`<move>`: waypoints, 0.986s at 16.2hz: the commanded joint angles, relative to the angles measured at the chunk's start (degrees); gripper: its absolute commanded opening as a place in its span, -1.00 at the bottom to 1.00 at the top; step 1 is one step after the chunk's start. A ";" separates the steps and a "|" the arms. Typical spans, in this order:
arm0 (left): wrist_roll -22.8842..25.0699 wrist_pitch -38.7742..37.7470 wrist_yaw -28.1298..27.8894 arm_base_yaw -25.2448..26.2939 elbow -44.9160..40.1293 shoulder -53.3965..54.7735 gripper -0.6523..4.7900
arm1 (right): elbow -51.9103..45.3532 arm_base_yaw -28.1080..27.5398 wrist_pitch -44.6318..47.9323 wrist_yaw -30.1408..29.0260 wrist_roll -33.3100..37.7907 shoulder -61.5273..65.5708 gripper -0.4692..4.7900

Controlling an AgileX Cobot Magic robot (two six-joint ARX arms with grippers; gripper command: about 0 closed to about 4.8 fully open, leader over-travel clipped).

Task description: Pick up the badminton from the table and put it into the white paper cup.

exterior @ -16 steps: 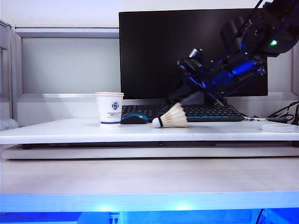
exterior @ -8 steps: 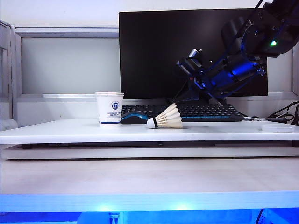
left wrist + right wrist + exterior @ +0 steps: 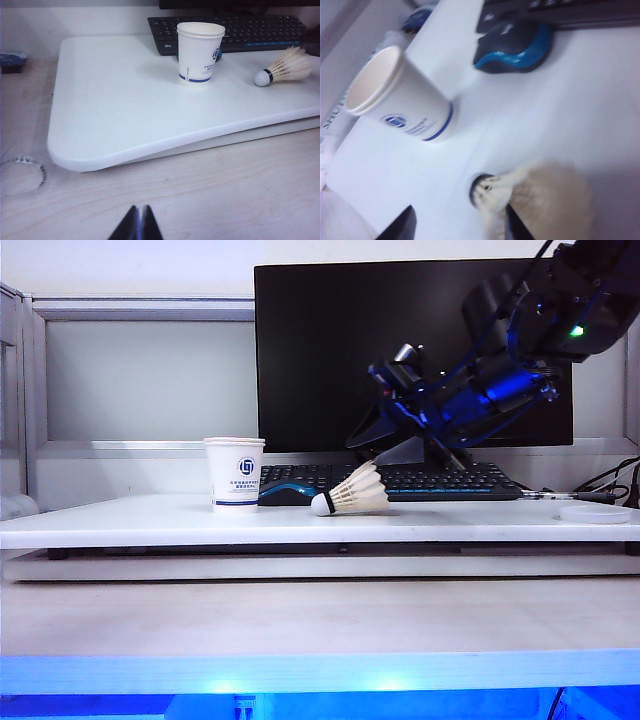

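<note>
White counter carries one paper cup, one feather shuttlecock lying at the cup's 3 o'clock, one blue-black mouse between. Right end effector hovers half-spread above the shuttlecock, gripping nothing; left end effector pinched closed.

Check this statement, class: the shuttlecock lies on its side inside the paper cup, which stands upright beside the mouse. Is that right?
Not quite. The shuttlecock lies on its side on the white table, outside the paper cup, as the exterior view shows. The cup does stand upright beside the mouse. The right end effector hangs open above the shuttlecock.
</note>
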 commanded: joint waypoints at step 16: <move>1.18 -1.20 -0.81 0.04 0.00 0.04 -0.68 | 5.22 1.53 6.62 -5.68 5.20 3.19 -0.85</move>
